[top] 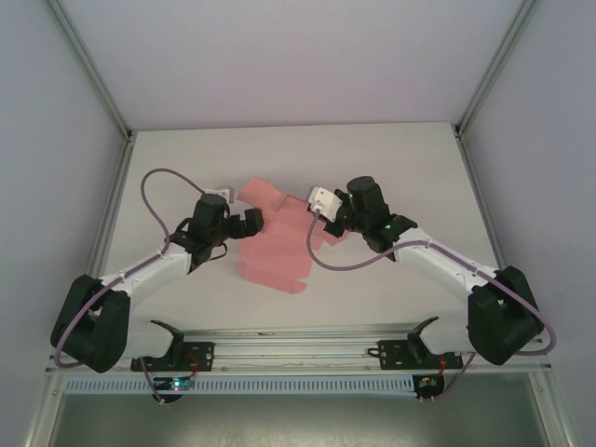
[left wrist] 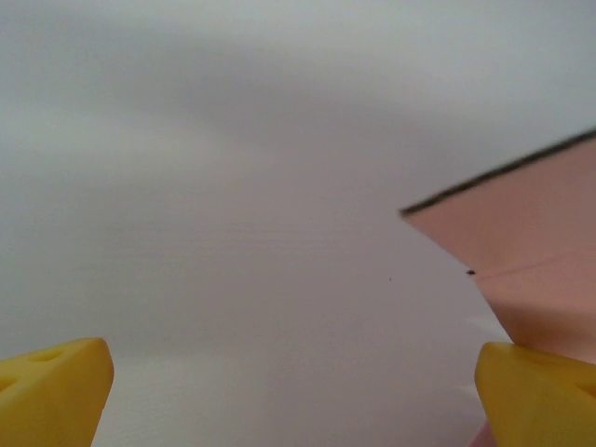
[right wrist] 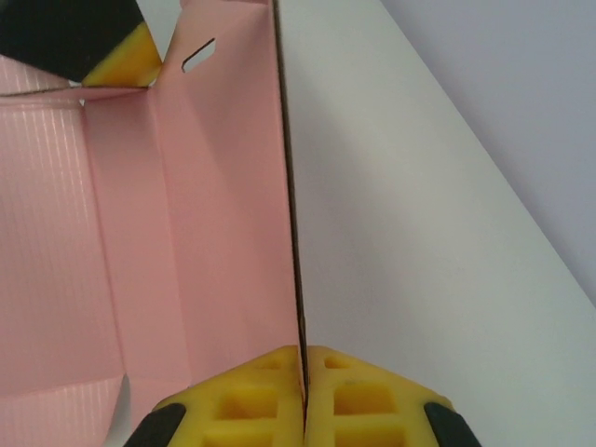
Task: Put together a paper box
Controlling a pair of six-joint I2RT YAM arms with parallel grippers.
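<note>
The table [top: 400, 168] is a plain matte white board, bare apart from the card and the two arms. Pale grey-white panels [top: 279, 56] close it in at the back and both sides, with aluminium posts [top: 88, 70] running up the rear corners. A metal rail [top: 298, 346] crosses the near edge, where the arm bases are bolted.

The paper box [top: 275, 251] lies near the middle of the table between the two arms. It is a pink die-cut sheet, partly folded, with flaps spreading toward the back and the near side.

The left gripper [top: 251, 222] sits at the sheet's left edge. In the left wrist view its yellow fingertips [left wrist: 56, 391] stand wide apart at the bottom corners, clasping nothing. A pink flap [left wrist: 531, 251] rises just beside the right-hand tip against a blurred pale background.

The right gripper [top: 328, 226] is at the sheet's right side. In the right wrist view its yellow pads [right wrist: 363, 400] are pressed together on the edge of an upright pink panel [right wrist: 214, 205]. White table [right wrist: 400, 261] lies to the right of that panel. A small slot [right wrist: 198, 54] is cut in the far flap, and a yellow fingertip of the left gripper [right wrist: 121, 56] shows beside it.
</note>
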